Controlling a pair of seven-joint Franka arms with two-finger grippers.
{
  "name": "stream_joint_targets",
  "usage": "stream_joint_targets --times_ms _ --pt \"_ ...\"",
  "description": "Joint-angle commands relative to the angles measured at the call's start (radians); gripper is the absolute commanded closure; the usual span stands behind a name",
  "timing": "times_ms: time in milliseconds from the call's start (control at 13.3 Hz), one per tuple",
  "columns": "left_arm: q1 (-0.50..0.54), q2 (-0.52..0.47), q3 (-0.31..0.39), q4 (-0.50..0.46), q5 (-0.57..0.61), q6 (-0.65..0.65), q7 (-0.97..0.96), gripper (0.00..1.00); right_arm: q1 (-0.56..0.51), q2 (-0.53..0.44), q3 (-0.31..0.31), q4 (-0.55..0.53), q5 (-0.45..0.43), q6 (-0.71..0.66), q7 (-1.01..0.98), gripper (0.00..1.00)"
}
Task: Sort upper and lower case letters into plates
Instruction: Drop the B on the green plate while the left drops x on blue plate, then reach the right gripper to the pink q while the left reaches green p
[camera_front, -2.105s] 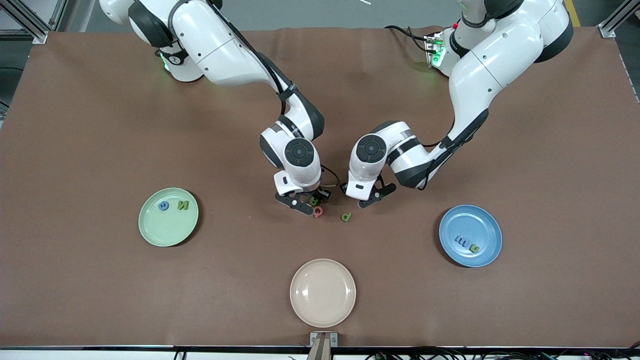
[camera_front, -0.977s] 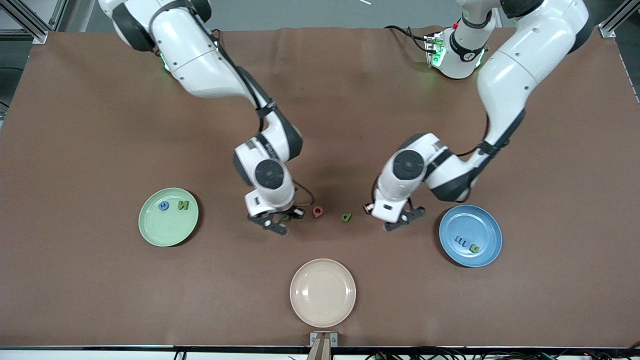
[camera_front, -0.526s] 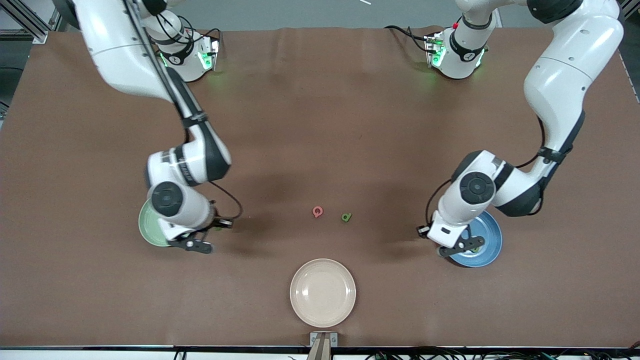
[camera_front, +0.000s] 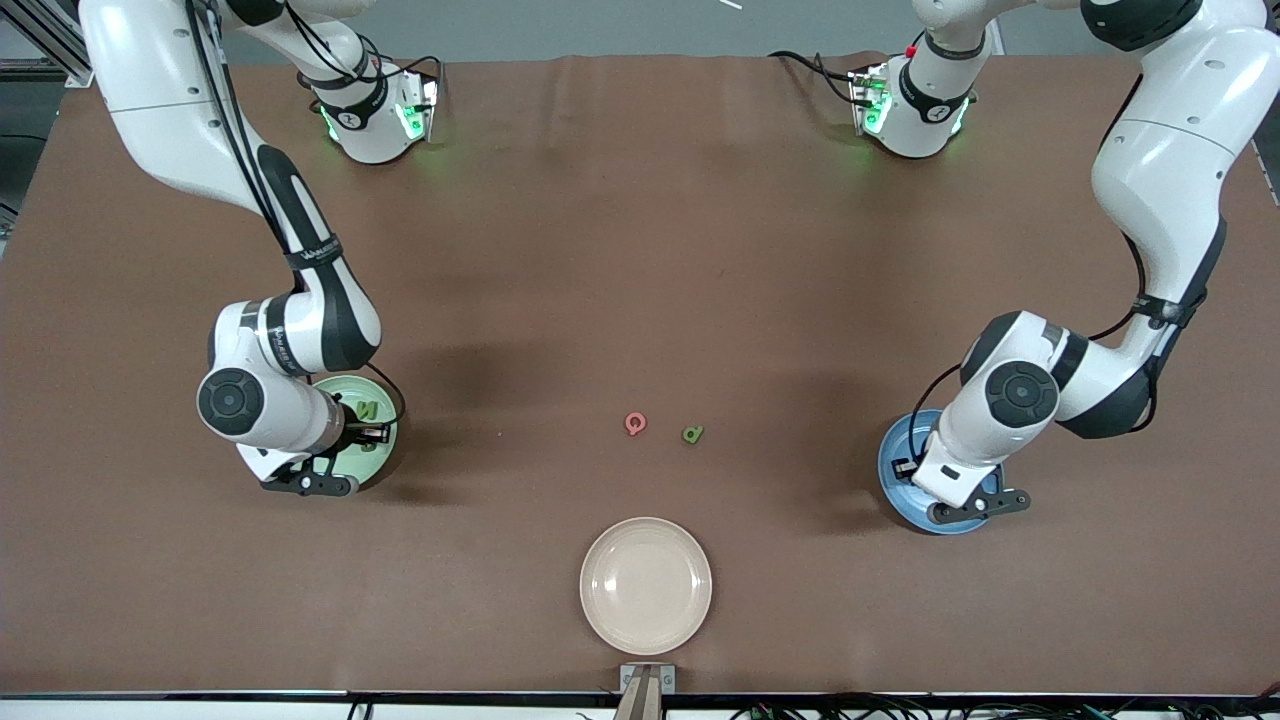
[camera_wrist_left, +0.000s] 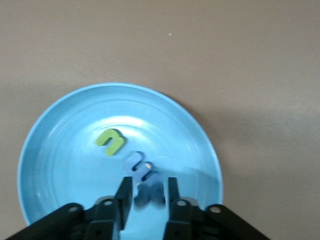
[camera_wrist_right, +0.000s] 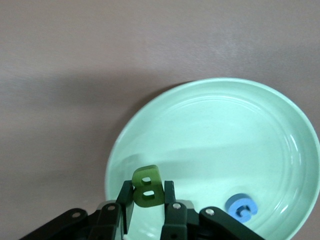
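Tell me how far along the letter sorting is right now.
Partly done. The green plate already holds a blue letter, and the blue plate a light green letter and a pale blue one. The right gripper, over the green plate, grips a green B; the left gripper is over the blue plate with a dark blue letter between its fingers. A pink letter and a green letter remain mid-table.
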Motion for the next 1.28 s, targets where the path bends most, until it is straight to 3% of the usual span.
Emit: stream_joint_targets --times_ms 0,75,150,225,301,526,827,1052,1203 --pt "-0.007 -0.022 -0.025 -0.002 0.003 -0.025 -0.012 0.00 -0.032 -0.033 0.024 -0.083 -0.002 0.064 -0.032 0.99" --pt "-0.011 -0.023 -0.053 -0.001 0.000 -0.026 -0.032 0.00 -0.032 -0.033 0.024 -0.087 -0.002 0.074 -0.032 0.96" --pt "-0.017 -0.021 -0.073 0.001 0.000 -0.028 -0.075 0.00 -0.032 -0.033 0.024 -0.087 -0.001 0.074 -0.031 0.74" --pt "-0.033 -0.015 -0.090 0.005 0.000 -0.028 -0.133 0.00 -0.032 -0.033 0.024 -0.085 -0.002 0.072 -0.029 0.20" --pt "-0.062 -0.010 -0.093 0.011 0.000 -0.028 -0.187 0.00 -0.032 -0.036 0.025 -0.082 -0.001 0.065 -0.025 0.00" --pt "-0.172 0.017 -0.088 0.060 -0.003 -0.026 -0.365 0.00 -0.007 -0.047 0.027 -0.015 0.053 -0.032 0.038 0.00" --pt "-0.324 0.108 -0.081 0.171 -0.024 -0.019 -0.573 0.05 0.180 -0.025 0.027 0.120 0.082 -0.078 0.453 0.00" --pt "-0.415 0.145 -0.027 0.199 -0.026 0.009 -0.725 0.08 0.326 0.099 0.025 0.275 0.079 -0.080 0.824 0.00" --pt "-0.461 0.169 -0.001 0.212 -0.026 0.067 -0.832 0.10 0.394 0.163 0.025 0.349 0.076 -0.072 0.917 0.00"
